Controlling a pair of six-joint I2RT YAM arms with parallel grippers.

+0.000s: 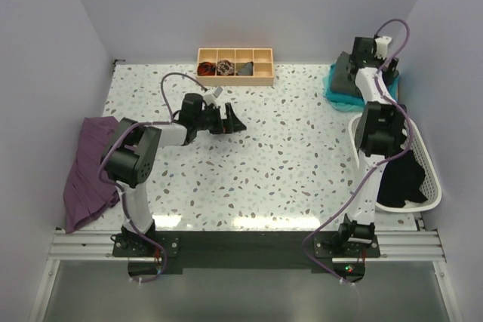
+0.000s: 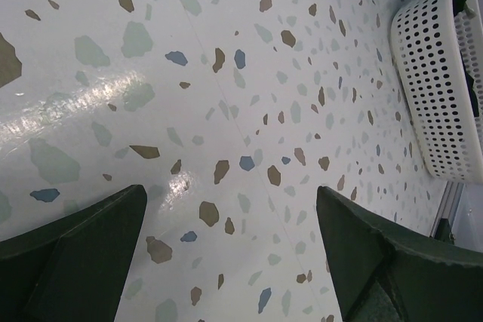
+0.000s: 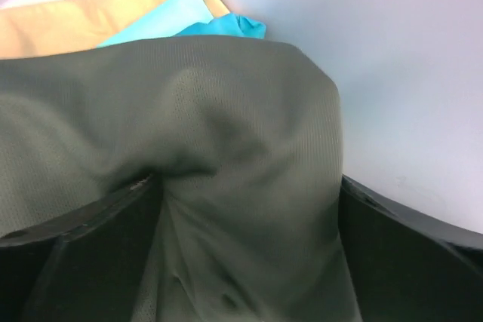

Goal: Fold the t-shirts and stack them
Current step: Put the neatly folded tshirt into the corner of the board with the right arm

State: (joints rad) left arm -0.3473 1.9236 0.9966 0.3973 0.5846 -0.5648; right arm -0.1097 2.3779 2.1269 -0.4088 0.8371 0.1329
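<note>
Stacking appears to be the step in hand: the right gripper [image 3: 245, 216], fingers spread wide either side of a hump in the grey shirt [image 3: 226, 111], sits over it at the far right corner of the table [image 1: 287, 156], where it lies on the teal shirt [image 1: 332, 90]. The next move calls for a clean lift that drags no cloth. The left gripper [image 2: 230, 224], fingers likewise spread, hangs over the speckled top. Only the overhead view shows the purple cloth [image 1: 89, 171]; only the right wrist shows beige fabric [image 3: 75, 13] beyond the teal.
</note>
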